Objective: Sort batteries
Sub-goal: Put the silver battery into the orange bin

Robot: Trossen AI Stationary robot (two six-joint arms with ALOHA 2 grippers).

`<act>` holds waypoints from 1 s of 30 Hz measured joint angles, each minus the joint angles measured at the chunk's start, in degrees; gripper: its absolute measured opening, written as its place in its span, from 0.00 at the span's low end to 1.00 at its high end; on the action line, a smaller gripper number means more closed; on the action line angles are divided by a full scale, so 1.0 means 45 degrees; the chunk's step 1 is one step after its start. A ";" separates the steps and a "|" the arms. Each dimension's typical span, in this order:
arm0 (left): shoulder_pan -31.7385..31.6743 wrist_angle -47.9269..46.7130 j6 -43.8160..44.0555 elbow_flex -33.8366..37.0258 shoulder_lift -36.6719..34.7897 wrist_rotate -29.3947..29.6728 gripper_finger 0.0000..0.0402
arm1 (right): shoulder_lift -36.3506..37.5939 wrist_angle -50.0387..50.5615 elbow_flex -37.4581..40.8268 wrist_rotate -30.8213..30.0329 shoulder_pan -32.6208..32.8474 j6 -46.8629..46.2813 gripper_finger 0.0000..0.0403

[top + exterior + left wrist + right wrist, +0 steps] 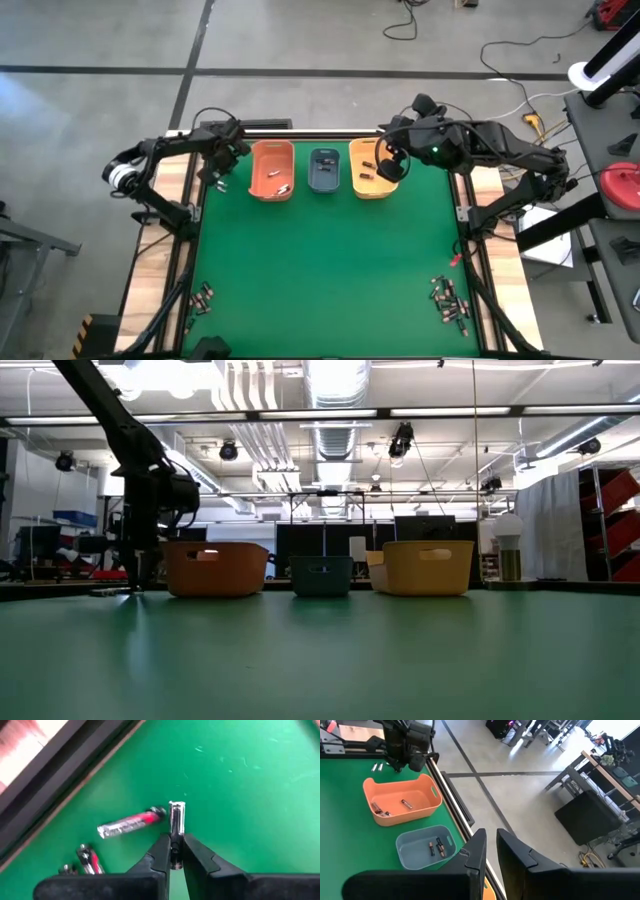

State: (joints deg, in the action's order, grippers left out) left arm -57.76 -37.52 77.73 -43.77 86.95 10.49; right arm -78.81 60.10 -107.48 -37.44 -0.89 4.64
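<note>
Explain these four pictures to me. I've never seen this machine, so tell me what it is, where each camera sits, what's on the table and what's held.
It is a robot with two dark arms at a green table. One camera looks straight down, one sits at table height, and one rides on each wrist. Three bins stand in a row: orange, blue-grey, yellow, with batteries inside. Loose batteries lie near the table's front corners. The left hand, beside the orange bin, pinches a silvery battery. The right hand hangs over the yellow bin, holding nothing.

left gripper [173, 851] pinched shut, pointing down; right gripper [491, 851] raised, slightly parted
</note>
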 joint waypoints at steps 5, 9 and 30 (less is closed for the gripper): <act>0.0030 0.0049 -0.0340 -0.0024 -0.1365 0.0088 0.03 | 0.0000 0.0028 0.0000 0.0002 -0.0020 0.0019 0.10; 0.0350 0.0247 -0.1146 -0.0029 -0.2831 0.0095 0.03 | 0.0000 0.0044 0.0000 0.0002 -0.0019 0.0019 0.10; 0.4036 -0.0874 -1.6268 -0.6487 -0.1741 -0.1207 0.03 | -0.0290 -0.0708 0.0000 -0.0012 -0.0146 -0.0220 0.10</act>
State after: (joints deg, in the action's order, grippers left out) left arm -39.59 -41.46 4.53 -72.96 79.11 5.06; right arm -80.11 56.91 -107.48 -37.50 -1.54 3.65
